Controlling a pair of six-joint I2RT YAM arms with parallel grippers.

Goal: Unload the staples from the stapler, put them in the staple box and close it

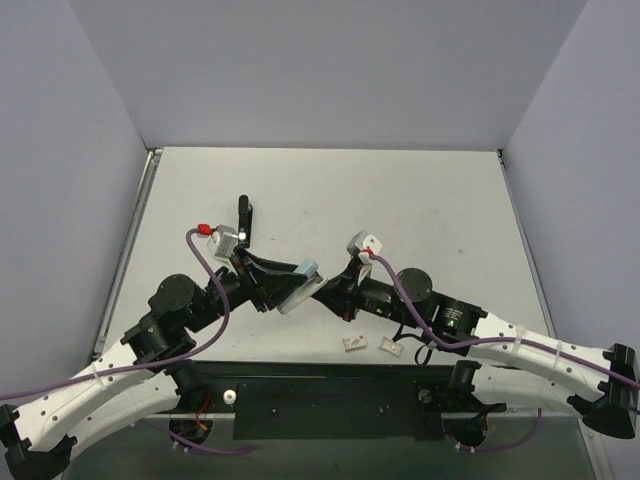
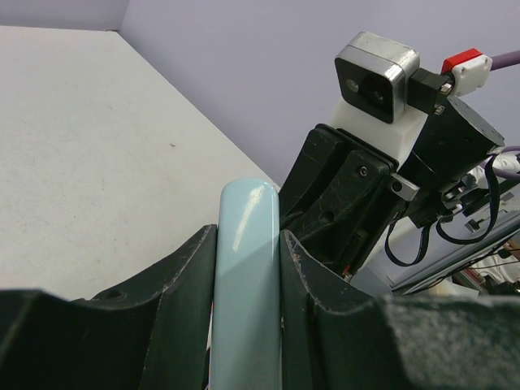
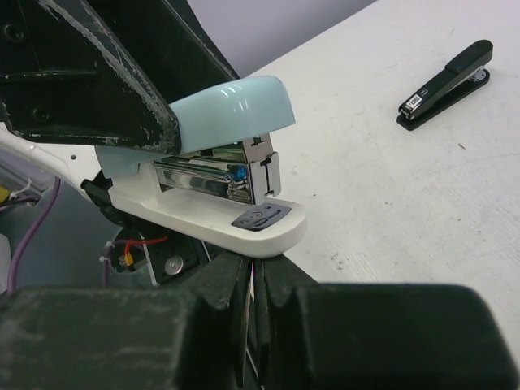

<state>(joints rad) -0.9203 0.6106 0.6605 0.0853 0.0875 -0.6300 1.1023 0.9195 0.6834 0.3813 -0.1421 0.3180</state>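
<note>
A stapler [image 1: 300, 281] with a pale blue top and white base is held off the table, my left gripper [image 1: 285, 287] shut on it. In the left wrist view the blue top [image 2: 248, 276] fills the gap between my left gripper's [image 2: 248, 234] fingers. My right gripper [image 1: 327, 291] is shut, its tips [image 3: 258, 264] right under the front of the stapler's white base [image 3: 244, 223]. The metal magazine [image 3: 203, 175] shows between top and base. I cannot make out any staples in it.
A black stapler [image 1: 244, 218] [image 3: 447, 85] lies shut on the table behind the left arm. Two small pale pieces [image 1: 354, 343] [image 1: 390, 347] rest near the table's front edge. Grey walls enclose the table on three sides.
</note>
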